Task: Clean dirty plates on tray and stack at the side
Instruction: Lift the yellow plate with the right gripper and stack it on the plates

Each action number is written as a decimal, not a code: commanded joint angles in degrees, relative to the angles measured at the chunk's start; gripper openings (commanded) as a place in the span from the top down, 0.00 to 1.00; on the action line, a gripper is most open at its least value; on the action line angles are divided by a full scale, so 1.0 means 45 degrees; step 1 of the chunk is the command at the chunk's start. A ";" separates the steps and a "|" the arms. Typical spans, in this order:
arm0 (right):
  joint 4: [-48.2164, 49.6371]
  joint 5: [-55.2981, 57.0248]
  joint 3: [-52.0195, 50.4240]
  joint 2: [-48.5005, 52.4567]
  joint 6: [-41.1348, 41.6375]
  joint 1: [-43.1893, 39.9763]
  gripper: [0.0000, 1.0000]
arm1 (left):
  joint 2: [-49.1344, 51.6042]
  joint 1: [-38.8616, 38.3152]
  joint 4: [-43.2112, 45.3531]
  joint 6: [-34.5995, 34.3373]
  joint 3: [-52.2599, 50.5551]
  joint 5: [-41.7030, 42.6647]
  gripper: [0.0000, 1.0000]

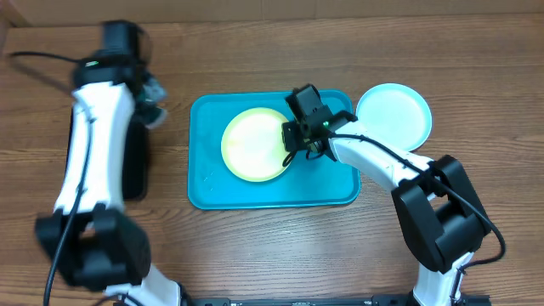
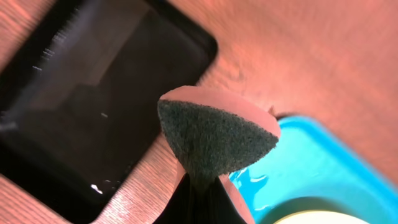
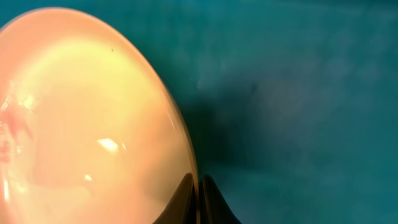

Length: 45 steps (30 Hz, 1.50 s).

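Note:
A yellow-green plate (image 1: pixel 253 144) lies on the turquoise tray (image 1: pixel 272 194) in the overhead view. My right gripper (image 1: pixel 297 146) is shut on this plate's right rim; the right wrist view shows the plate (image 3: pixel 81 118) with its rim pinched between the fingers (image 3: pixel 198 186) above the tray floor (image 3: pixel 311 93). A light blue plate (image 1: pixel 393 114) rests on the table right of the tray. My left gripper (image 1: pixel 151 102) is shut on a dark green sponge (image 2: pixel 214 134) and holds it above the table, left of the tray (image 2: pixel 311 168).
A black rectangular tray (image 2: pixel 93 99) lies on the wooden table at the left, partly under my left arm (image 1: pixel 93 136). The tray's corner shows wet streaks (image 2: pixel 255 180).

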 commanded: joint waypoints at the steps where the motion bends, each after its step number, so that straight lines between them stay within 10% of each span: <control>1: -0.0437 0.2667 0.1457 -0.1175 -0.2701 0.0729 0.96 | -0.0971 0.1287 -0.0117 -0.0204 0.0355 0.0748 0.96; 11: 0.1991 1.1822 0.2565 -0.1268 -0.9957 0.4231 0.96 | -0.0704 0.3803 -0.0714 0.0379 0.0306 0.0971 0.96; 19: 0.6285 1.4644 0.2565 -0.1268 -1.7675 0.5901 0.96 | -0.0699 0.3993 -0.0709 0.0379 0.0301 0.1098 0.96; 26: 0.7140 1.5620 0.2565 -0.1268 -2.0045 0.6363 0.96 | -0.0699 0.3993 -0.0709 0.0379 0.0296 0.1098 0.96; 31: 0.7121 1.5674 0.2560 -0.1268 -1.8005 0.6062 0.96 | -0.0699 0.3993 -0.0714 0.0379 0.0296 0.1098 0.96; 38: -0.0160 0.9199 0.2501 -0.1268 -0.9151 0.3614 0.96 | -0.0699 0.3993 -0.0719 0.0379 0.0296 0.1146 0.96; 45: -0.2929 0.5532 0.2720 -0.2278 -0.0277 0.0170 0.96 | -0.0699 0.3993 -0.0704 0.0384 0.0296 0.1375 0.96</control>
